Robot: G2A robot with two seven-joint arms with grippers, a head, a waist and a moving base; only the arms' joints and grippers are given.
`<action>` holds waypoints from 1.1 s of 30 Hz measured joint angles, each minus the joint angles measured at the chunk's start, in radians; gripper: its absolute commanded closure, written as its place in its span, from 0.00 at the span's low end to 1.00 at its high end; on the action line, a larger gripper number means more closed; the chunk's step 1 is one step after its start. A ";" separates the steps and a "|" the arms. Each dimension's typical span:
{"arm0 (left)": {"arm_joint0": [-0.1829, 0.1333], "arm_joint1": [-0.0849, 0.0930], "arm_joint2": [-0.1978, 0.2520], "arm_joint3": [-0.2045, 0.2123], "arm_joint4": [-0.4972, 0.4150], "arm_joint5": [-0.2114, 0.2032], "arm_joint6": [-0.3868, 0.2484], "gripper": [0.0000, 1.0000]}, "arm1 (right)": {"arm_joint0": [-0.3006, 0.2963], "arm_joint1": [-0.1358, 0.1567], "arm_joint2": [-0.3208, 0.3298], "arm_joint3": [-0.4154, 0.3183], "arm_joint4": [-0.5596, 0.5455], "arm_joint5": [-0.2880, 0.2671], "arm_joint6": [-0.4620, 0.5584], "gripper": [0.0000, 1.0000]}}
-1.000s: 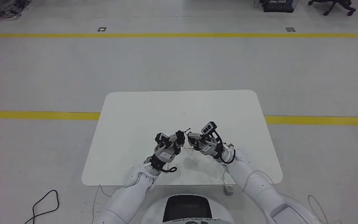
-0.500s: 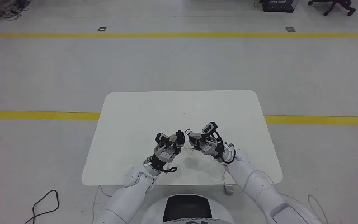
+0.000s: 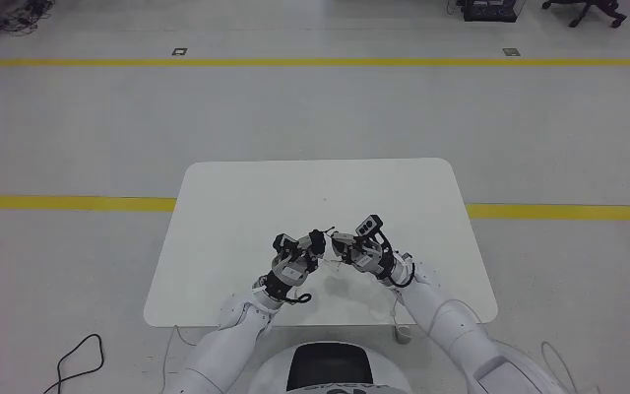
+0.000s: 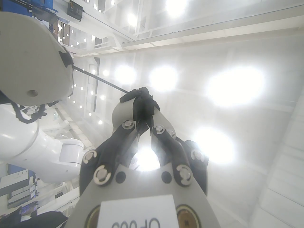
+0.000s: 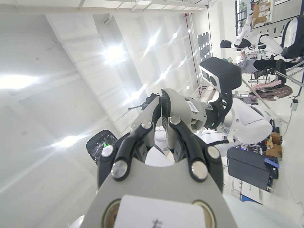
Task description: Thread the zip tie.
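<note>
- Black cable is lying looped on the floor, off the table's near left corner.
- White table with rounded corners is sitting on that floor, and a yellow line is running out from behind it on both sides.
- Left end effector is hanging over the near middle of the table, with its tip pointing toward the other arm. In the left wrist view its fingers are pressing together, clamping the thicker black end of the zip tie.
- Zip tie, thin and black, is being held up off the table. Its strap is stretching straight from one end effector to the other. In the right wrist view a short length of it is poking out past the fingertips.
- Right end effector is sitting just beside the left one, tips almost meeting. In the right wrist view its fingers are pressing together, and in the left wrist view the strap is running into its pad, so it is clamping the strap.
</note>
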 measured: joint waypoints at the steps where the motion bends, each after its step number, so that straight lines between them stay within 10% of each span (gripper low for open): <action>1: 0.000 0.000 0.000 0.000 0.000 0.000 0.000 1.00 | 0.001 0.000 0.000 0.001 0.000 0.000 0.000 1.00; 33: 0.000 0.000 0.000 0.000 0.000 0.000 0.000 1.00 | 0.012 -0.008 -0.003 0.039 0.003 0.000 0.000 1.00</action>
